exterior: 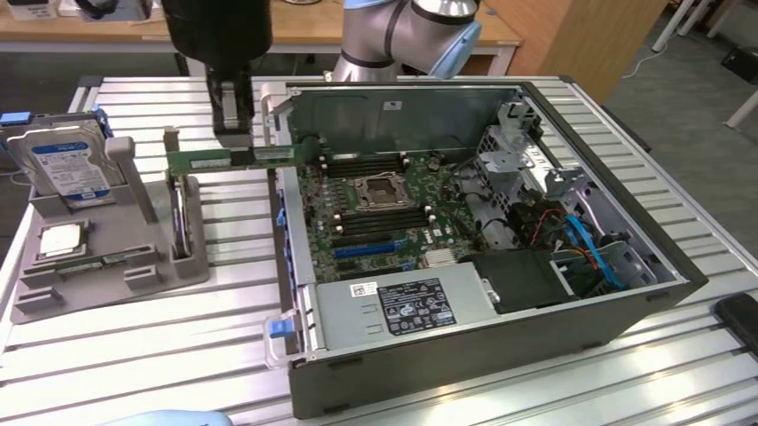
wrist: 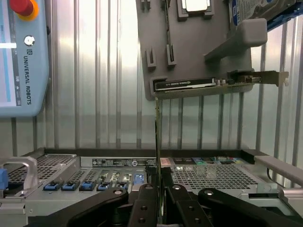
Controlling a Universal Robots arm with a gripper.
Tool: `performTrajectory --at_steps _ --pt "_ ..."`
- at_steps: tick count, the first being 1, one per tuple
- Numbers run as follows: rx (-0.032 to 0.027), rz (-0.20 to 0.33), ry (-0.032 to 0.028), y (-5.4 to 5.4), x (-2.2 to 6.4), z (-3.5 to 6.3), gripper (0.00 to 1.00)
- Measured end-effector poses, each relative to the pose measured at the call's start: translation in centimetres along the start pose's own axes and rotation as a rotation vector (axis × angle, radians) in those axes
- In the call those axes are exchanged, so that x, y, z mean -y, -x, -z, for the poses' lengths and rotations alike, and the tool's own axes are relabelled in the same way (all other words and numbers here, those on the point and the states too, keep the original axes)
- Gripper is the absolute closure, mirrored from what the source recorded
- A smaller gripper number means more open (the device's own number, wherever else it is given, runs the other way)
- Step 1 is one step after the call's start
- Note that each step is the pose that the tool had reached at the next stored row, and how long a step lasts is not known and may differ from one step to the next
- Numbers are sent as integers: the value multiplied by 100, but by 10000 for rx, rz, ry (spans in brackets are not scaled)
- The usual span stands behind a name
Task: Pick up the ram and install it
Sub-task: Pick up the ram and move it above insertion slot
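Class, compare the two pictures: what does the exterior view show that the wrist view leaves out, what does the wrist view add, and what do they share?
Exterior view adds: the motherboard with its processor socket, and the labelled power supply.
Wrist view adds: a Universal Robots pendant with a red button.
Shared: the ram clamped in the pincer, the open computer case, the grey parts tray, and the hard drive and dark card on it.

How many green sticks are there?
2. The ram is held by the gripper in the air beside the open computer case. A similar green stick stands on edge in the grey tray. Others may hide inside the case.
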State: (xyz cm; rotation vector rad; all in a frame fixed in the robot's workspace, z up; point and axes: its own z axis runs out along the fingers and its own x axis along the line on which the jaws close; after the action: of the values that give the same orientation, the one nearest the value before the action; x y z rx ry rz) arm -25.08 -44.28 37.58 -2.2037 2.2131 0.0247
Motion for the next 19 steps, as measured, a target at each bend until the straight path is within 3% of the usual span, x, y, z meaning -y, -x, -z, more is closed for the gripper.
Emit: performTrajectory --at_steps 7,19 --pt "0 -2 49 8 192 2 86" --pt "-1 -4 126 19 598 5 86"
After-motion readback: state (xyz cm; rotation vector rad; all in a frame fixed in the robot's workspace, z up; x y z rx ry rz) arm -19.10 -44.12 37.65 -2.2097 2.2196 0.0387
